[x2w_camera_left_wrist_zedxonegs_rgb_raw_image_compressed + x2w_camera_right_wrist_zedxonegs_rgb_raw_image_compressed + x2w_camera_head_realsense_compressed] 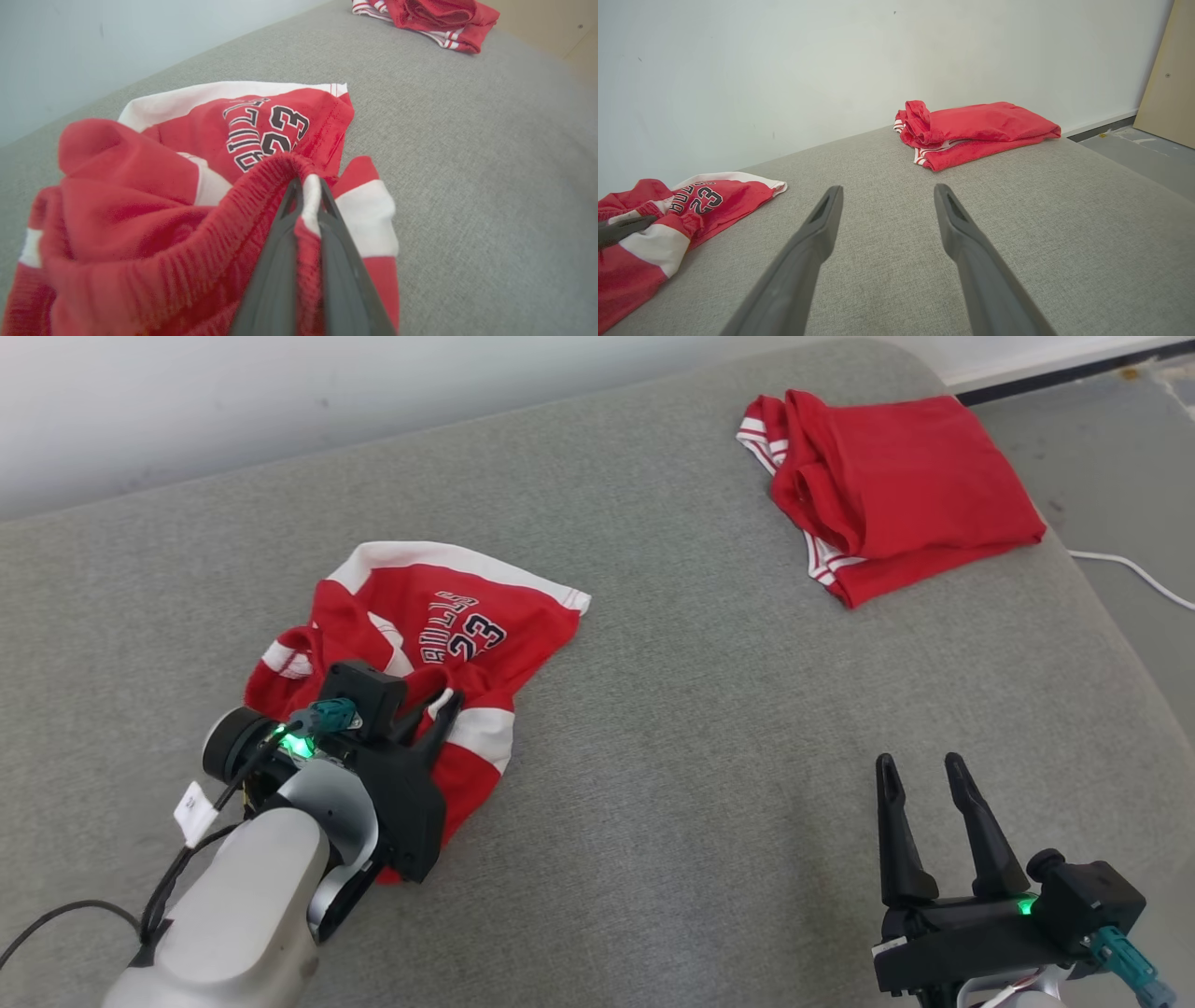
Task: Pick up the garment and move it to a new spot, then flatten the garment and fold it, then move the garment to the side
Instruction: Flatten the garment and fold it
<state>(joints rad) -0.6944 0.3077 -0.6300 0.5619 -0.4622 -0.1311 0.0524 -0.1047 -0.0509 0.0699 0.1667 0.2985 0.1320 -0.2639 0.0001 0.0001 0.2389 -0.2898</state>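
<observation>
The garment, a crumpled pair of red basketball shorts (pixel 439 616) with white trim, lies on the left part of a grey fabric cushion (pixel 700 709). Black, white-edged lettering (pixel 462 630) on one leg reads "BULLS" above the number "23"; from the head view it runs sideways and partly inverted.

The left end effector (pixel 439 705) sits on the near side of the shorts. Its two dark fingers are pressed together, pinching a fold of red and white cloth right at the ribbed elastic waistband (pixel 210 219), which bunches up around the fingertips in the left wrist view.

The right end effector (pixel 920 770) is over bare cushion at the near right, well apart from the shorts, its fingers spread with nothing between them.

At the far right corner of the cushion rests a second red garment (pixel 906 476), folded, with red-and-white striped edging. A white cable (pixel 1130 569) trails on the floor beside that corner.
</observation>
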